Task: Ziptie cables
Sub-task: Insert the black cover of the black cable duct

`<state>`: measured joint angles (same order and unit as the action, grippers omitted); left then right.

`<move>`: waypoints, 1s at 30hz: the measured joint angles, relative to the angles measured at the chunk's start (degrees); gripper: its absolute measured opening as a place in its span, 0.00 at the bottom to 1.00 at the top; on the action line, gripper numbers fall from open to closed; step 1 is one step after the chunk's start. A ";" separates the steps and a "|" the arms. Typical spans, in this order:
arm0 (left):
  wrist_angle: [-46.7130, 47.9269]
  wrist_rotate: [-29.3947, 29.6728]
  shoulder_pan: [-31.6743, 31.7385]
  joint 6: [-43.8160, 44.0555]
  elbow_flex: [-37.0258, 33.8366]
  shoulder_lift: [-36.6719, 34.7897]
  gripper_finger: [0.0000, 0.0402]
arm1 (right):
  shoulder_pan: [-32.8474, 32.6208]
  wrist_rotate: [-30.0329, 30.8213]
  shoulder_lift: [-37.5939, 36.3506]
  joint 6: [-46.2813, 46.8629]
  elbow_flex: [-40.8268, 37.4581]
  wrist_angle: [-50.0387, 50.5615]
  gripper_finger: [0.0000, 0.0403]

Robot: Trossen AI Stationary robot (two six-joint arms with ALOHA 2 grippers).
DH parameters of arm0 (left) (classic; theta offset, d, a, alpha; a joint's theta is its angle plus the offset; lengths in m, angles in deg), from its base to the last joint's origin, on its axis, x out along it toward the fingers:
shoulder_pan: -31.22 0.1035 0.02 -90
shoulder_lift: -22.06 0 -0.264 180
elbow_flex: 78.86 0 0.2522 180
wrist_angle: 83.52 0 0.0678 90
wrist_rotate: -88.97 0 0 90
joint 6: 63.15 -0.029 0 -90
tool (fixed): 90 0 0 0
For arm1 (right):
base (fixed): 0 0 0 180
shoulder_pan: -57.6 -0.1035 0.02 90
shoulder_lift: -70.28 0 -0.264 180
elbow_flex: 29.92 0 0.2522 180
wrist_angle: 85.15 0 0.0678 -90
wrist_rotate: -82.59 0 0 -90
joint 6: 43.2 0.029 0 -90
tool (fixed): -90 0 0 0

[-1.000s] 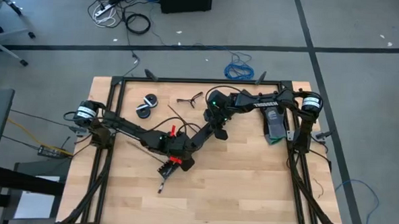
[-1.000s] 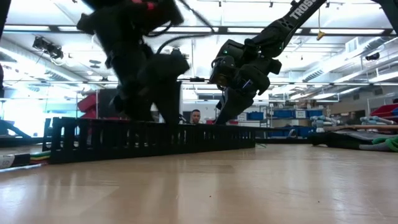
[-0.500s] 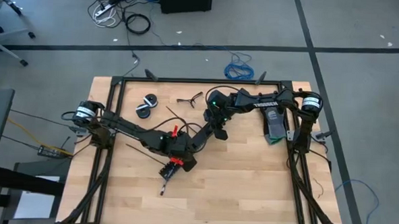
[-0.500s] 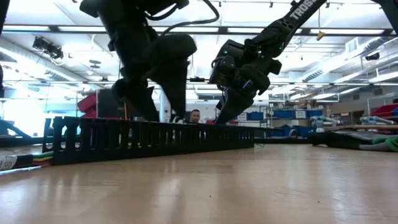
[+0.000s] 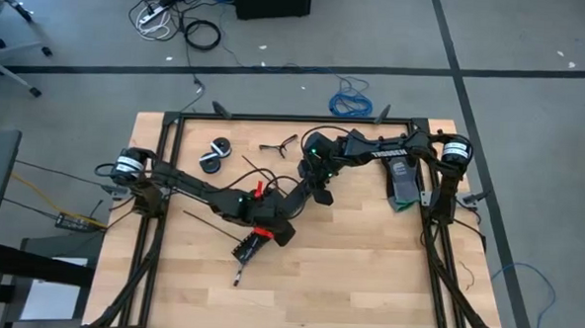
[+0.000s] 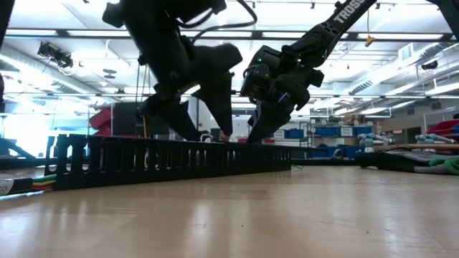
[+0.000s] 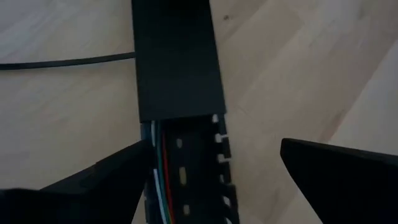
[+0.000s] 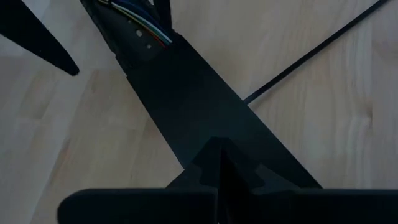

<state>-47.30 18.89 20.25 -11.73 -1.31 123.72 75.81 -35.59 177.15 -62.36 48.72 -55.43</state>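
Your landmark is the black slotted cable duct (image 5: 270,220) lying on the wooden table (image 5: 367,276) near its middle, running diagonally from the right gripper down toward the front-left. In the left wrist view you see that the duct (image 7: 186,168) has a flat black cover (image 7: 175,56) over one stretch and an uncovered slotted stretch, and the cables (image 7: 158,180) lie inside that uncovered stretch as thin red, green and pale wires. Your left gripper (image 5: 278,233) hovers over the duct's middle with its 2 fingers (image 7: 106,180) spread wide, 1 on each side of the duct, gripping nothing. Your right gripper (image 5: 316,193) sits at the duct's far upper end, its fingers pressed fully together right above the cover (image 8: 205,106); whether they pinch anything you cannot tell. The right wrist view shows coloured wires (image 8: 140,18) emerging where that cover ends. 1 ziptie (image 7: 65,62) lies flat on the wood just beside the duct, reaching toward its covered stretch. From the low view, the duct (image 6: 172,161) stands as a long comb-like wall, with both grippers above it.
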 joint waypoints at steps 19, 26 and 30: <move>3.89 0.36 1.80 2.01 -0.18 5.31 0.87 | 0.04 -0.79 0.00 -1.44 0.00 -0.30 0.00; 4.42 0.25 1.93 3.02 -0.18 5.31 0.81 | -0.54 -0.77 0.00 -0.95 0.00 -0.56 0.00; 4.55 0.26 1.95 3.04 -0.18 5.31 0.76 | -1.56 -0.71 0.00 -0.35 0.00 -1.26 0.00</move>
<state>-42.75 19.15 22.21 -8.69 -1.49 129.04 74.26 -36.29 177.15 -62.71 48.72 -56.69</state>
